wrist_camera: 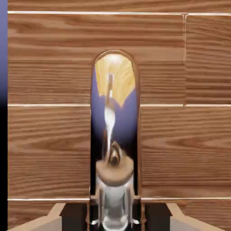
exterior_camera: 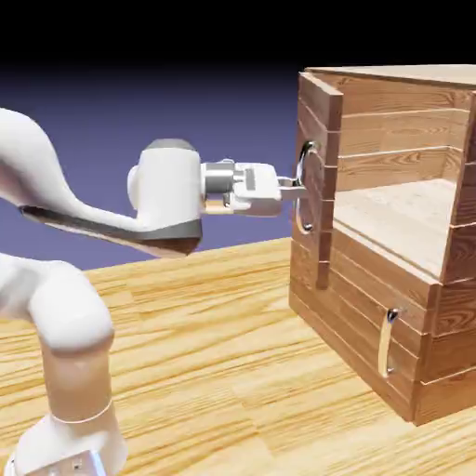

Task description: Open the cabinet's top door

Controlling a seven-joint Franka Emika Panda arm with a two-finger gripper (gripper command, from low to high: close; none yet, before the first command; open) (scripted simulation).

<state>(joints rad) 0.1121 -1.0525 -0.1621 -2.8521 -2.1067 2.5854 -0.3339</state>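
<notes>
Tall brown plank door (exterior_camera: 319,177) with a long curved silver bar handle (exterior_camera: 304,186) stands swung out edge-on at the boxy reddish-brown plank cabinet's (exterior_camera: 400,251) front left corner, upper compartment open behind it. White arm's two-finger gripper (exterior_camera: 296,190) reaches level from the left, jaws pinched onto that handle (wrist_camera: 113,149) (mirror-like in the hand view). Below: shorter plank panel (exterior_camera: 372,335) closed, small silver handle (exterior_camera: 388,342). Light wood table (exterior_camera: 214,353) underneath.
</notes>
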